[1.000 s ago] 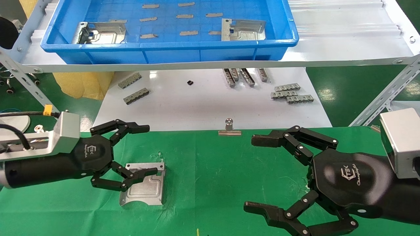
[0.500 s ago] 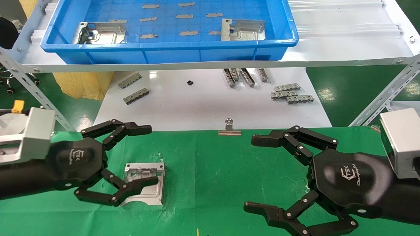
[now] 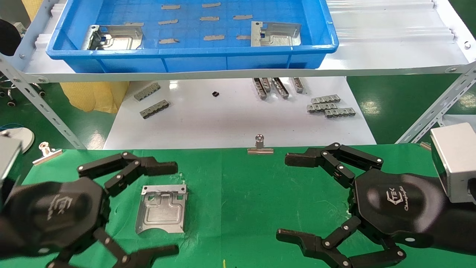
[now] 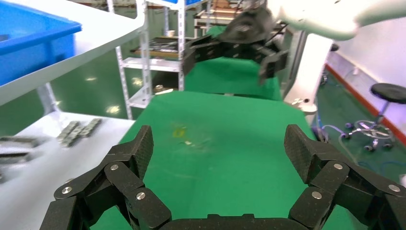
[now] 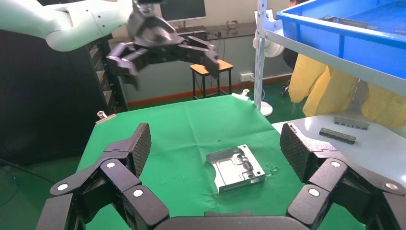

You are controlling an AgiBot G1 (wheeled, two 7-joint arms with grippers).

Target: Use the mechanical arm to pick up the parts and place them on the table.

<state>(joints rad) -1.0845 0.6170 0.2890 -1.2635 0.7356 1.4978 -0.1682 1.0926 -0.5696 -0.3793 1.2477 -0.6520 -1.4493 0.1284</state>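
One silver part (image 3: 161,209) lies flat on the green table (image 3: 238,186), free of both hands; it also shows in the right wrist view (image 5: 234,167). My left gripper (image 3: 169,209) is open and empty, raised above the cloth just left of that part; its fingers (image 4: 139,148) spread wide in the left wrist view. My right gripper (image 3: 288,197) is open and empty over the right side of the table. Two more parts (image 3: 113,37) (image 3: 275,34) lie in the blue bin (image 3: 186,52) on the upper shelf.
A glossy white board (image 3: 223,123) behind the cloth holds grey slotted strips (image 3: 329,106). Silver binder clips (image 3: 260,146) (image 3: 46,152) sit at the cloth's far edge. Slanted shelf struts (image 3: 44,108) (image 3: 435,108) stand on both sides.
My left gripper has drawn back from over the part, leftward and up toward the camera, staying open. The part stays put on the cloth. The right arm has not moved.
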